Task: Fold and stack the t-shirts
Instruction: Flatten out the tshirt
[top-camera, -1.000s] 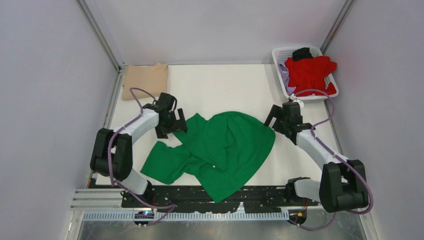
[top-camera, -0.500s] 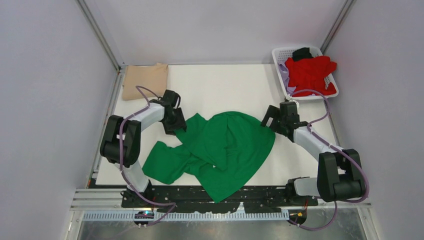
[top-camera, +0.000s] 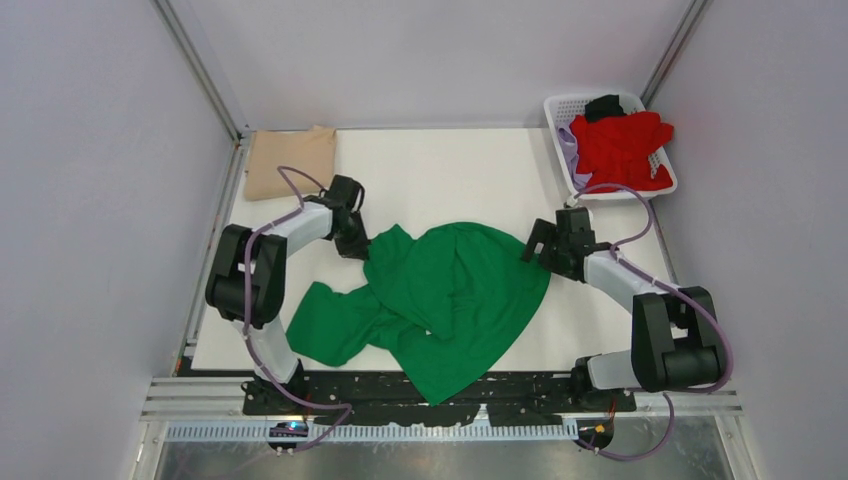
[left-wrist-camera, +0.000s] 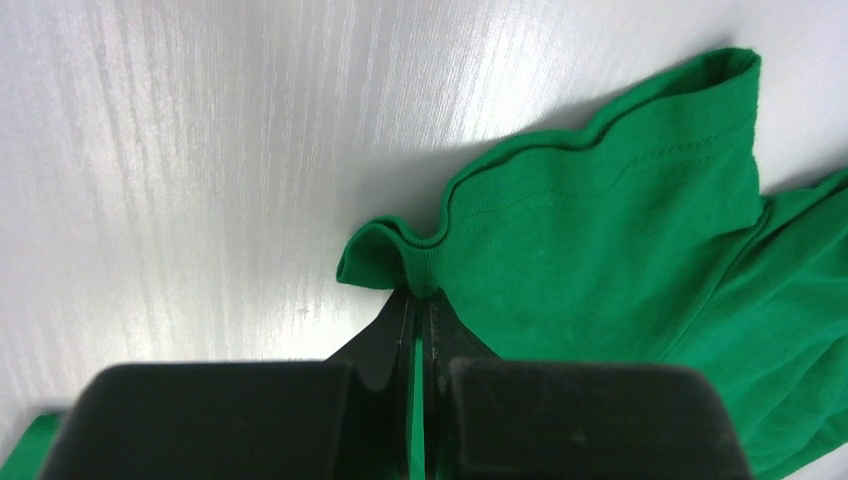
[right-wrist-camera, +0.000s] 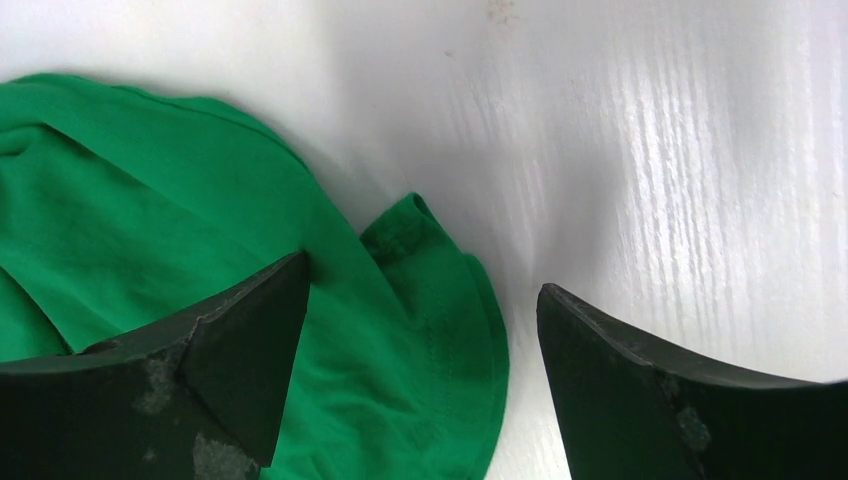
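Way over in the far right corner of the table is the white basket, so I'll place everything off that. A red t-shirt is heaped in it and spills over its rim; a lilac garment peeks out at its left wall; a black garment sits at its far end. The tan t-shirt lies folded flat, well apart from the basket in the opposite far corner.

The green t-shirt is out of the basket, down and to the left of it, mid-table. It's crumpled, not spread. Its long axis runs slantwise, one end pointing up toward the basket and the other, a narrower rumpled lobe, pointing away from it toward the near left; there's also a pointy flap hanging toward the arm bases. I honestly can't tell which way the neck faces.

The left gripper is at the corner of the shirt nearest the tan t-shirt. In the left wrist view its fingers are pressed together on a little bunched fold of the stitched hem of the green cloth.

The right gripper is at the shirt edge nearest the basket. In the right wrist view the fingers are spread wide apart, with a small hemmed curl of green lying between them; nothing is gripped.
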